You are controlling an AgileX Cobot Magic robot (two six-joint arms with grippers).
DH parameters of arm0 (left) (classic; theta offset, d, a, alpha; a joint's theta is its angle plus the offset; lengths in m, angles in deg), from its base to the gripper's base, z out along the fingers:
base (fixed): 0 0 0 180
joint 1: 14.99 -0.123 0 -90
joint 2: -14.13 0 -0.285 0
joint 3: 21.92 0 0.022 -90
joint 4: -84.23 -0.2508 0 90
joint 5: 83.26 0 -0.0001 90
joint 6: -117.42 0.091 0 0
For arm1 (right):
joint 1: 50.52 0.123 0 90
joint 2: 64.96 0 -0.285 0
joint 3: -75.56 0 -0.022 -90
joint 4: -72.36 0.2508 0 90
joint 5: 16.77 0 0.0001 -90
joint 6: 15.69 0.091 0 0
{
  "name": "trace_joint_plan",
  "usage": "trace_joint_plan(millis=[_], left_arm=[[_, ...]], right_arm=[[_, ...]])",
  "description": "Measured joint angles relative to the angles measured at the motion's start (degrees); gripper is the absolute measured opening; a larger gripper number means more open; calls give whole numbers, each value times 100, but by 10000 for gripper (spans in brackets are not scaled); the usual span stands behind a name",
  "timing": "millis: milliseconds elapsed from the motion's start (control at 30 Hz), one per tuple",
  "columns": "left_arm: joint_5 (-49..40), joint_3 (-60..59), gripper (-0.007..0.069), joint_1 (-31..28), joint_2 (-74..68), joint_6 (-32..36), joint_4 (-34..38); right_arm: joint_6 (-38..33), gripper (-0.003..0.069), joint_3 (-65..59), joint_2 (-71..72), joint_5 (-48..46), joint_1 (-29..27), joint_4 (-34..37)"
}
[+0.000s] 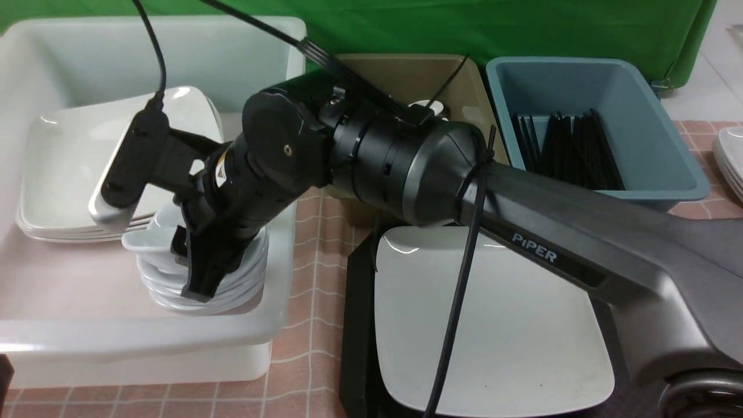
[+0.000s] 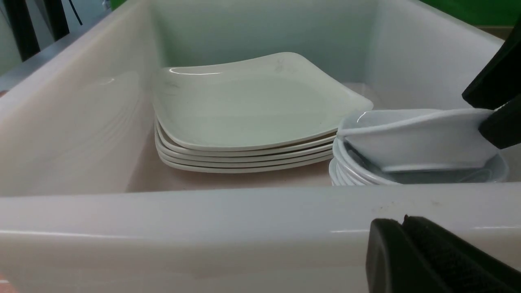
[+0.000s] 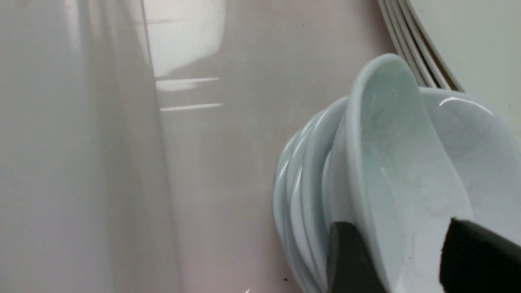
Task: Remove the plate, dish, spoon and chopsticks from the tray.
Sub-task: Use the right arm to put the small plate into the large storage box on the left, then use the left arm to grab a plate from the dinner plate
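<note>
A small white dish (image 1: pixel 139 241) leans tilted on a stack of like dishes (image 1: pixel 174 290) inside the white bin (image 1: pixel 145 342). My right gripper (image 1: pixel 194 273) reaches over that stack. In the right wrist view the right gripper (image 3: pixel 397 228) is open, its fingers apart on either side of the tilted dish's (image 3: pixel 390 162) wall. The large white plate (image 1: pixel 511 325) lies on the black tray (image 1: pixel 357 325). Black chopsticks (image 1: pixel 566 151) lie in the blue bin. The spoon is hidden. My left gripper (image 2: pixel 401 223) is shut and empty, just outside the bin's near wall (image 2: pixel 203 228).
Several large plates (image 1: pixel 64 174) are stacked at the back of the white bin. The olive bin (image 1: pixel 406 75) behind my right arm holds a small white piece, mostly hidden. More white plates (image 1: pixel 731 157) sit at the far right edge.
</note>
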Motion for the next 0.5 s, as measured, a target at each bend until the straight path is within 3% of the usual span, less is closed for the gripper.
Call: trace_joint_plan(millis=[367, 400, 500], left_arm=[[0, 0, 20, 0, 0, 0, 0], [0, 0, 20, 0, 0, 0, 0], [0, 0, 20, 0, 0, 0, 0]], right_arm=[[432, 386, 592, 1009, -1941, 7, -22], [600, 359, 729, 1241, -2406, 7, -27], [981, 247, 824, 1719, -2530, 7, -241]])
